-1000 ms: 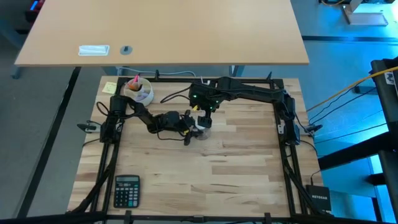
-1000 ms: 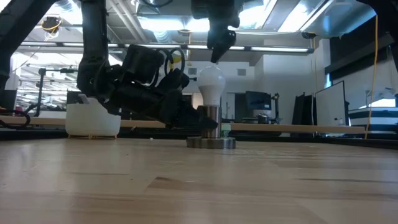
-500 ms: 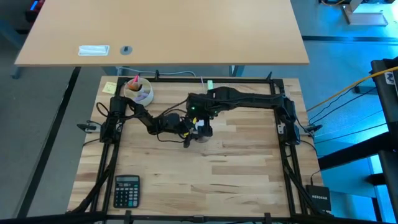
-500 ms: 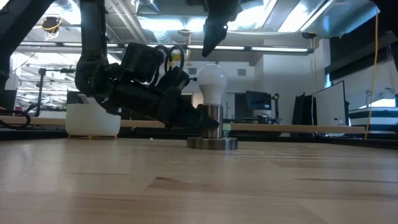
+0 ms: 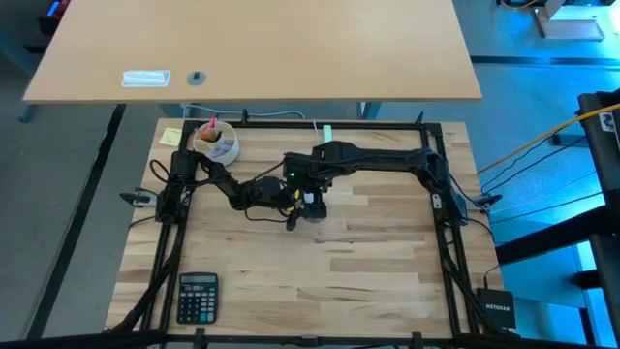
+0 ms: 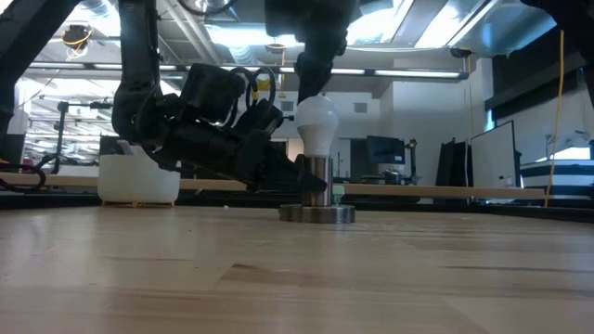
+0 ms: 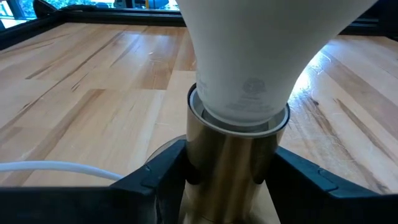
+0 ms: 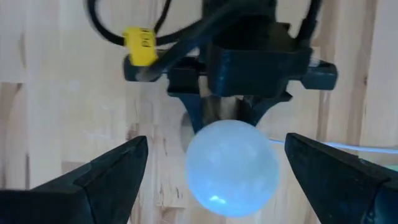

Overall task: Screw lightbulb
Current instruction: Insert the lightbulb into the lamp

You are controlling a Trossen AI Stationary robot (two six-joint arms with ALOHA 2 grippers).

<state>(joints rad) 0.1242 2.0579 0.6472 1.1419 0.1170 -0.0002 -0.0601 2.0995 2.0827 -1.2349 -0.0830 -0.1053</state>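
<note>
The white lightbulb [image 6: 316, 125] stands upright in the metal tube [image 6: 316, 176] of the socket, whose round base [image 6: 316, 213] rests on the table. It also shows in the high view [image 5: 315, 201]. My left gripper [image 7: 230, 180] is shut on the socket tube, reaching in from the table's left. My right gripper [image 8: 217, 165] hangs above the bulb [image 8: 231, 167], pointing down and open. Its fingers stand wide on either side of the bulb without touching it. My left gripper pinches the socket's metal tube [image 7: 233, 168] between its two fingers [image 7: 165, 171], just below the rim where the bulb's neck enters. The fingers come in nearly level from the table's left. The socket stands upright with its base on the table.
A white cup [image 5: 215, 142] with small items stands at the far left. A calculator [image 5: 198, 296] lies near the front left. A pale green plug block [image 5: 327, 133] lies at the far edge, and a thin white cord [image 7: 56, 167] runs from the socket. Bare wood lies to the right and near side.
My right gripper has gone down and toward the near edge, and slightly toward the table's left, coming over the top of the bulb. My left gripper, the socket and the bulb have kept still.
</note>
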